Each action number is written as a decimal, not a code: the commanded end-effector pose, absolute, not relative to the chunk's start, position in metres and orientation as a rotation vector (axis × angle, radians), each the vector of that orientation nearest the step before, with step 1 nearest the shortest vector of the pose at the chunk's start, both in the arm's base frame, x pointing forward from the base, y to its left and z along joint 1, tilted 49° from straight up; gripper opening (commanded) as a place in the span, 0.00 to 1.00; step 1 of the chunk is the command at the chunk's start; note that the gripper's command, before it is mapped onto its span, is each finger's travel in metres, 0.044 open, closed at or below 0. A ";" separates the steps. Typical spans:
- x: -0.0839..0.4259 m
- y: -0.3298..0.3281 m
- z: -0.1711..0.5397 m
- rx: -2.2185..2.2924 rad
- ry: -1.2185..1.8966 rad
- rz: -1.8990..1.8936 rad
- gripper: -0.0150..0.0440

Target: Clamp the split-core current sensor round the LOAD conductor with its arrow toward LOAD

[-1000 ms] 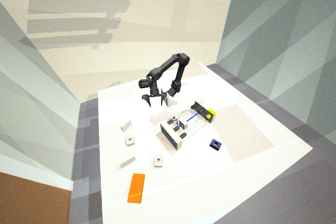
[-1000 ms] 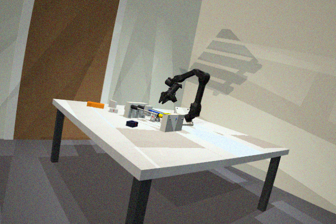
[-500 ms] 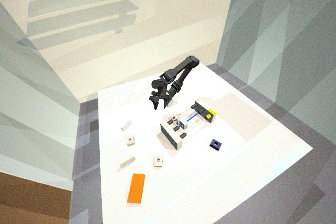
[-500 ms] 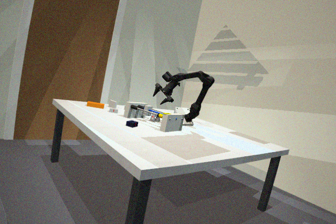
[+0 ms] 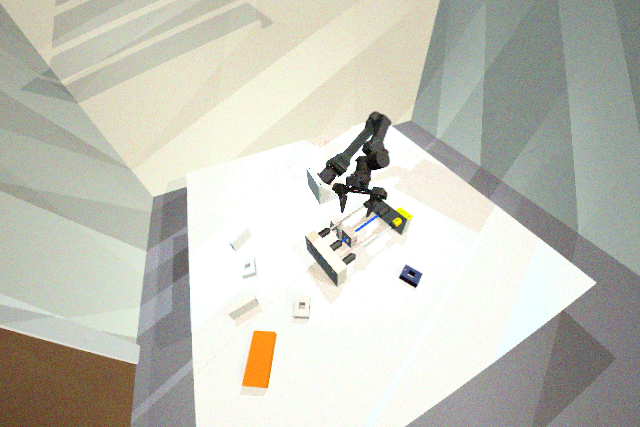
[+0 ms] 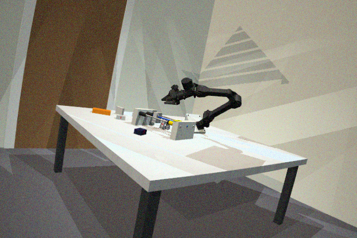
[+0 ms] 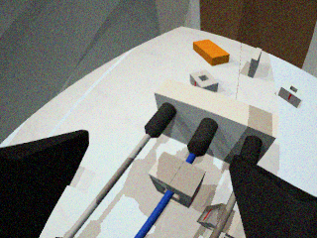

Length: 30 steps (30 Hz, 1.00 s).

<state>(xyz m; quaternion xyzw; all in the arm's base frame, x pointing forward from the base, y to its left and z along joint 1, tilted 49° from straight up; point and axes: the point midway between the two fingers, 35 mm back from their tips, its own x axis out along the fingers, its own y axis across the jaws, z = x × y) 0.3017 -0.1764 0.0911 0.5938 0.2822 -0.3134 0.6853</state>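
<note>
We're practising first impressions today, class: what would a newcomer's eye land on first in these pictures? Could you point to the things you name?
Probably the black robot arm, reaching over the white table [image 5: 465, 277] [image 6: 230, 163] [image 7: 99, 94] with its gripper [image 5: 355, 211] [image 6: 164, 101] [image 7: 161, 151] wide open. Next comes the bright orange block [image 5: 260, 359] [image 6: 101, 111] [image 7: 210, 51], lying well away from the arm. The blue rod [image 5: 366, 223] [image 6: 164, 119] [image 7: 155, 214] also stands out, running through a small pale block [image 5: 348, 237] [image 7: 177, 178].

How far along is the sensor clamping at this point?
Not done yet: a grey sensor block sits at the blue conductor, not yet clamped shut. In hand: nothing; the gripper is open above the rig. Left: squeezing it shut until it latches, and confirming the LOAD marking and arrow direction, neither of which I can read.
</note>
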 end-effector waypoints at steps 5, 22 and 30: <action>0.341 -0.110 0.181 0.692 0.444 -0.330 1.00; 0.317 -0.001 0.321 -0.006 -0.036 0.002 1.00; 0.348 -0.037 0.242 -0.072 0.558 0.209 1.00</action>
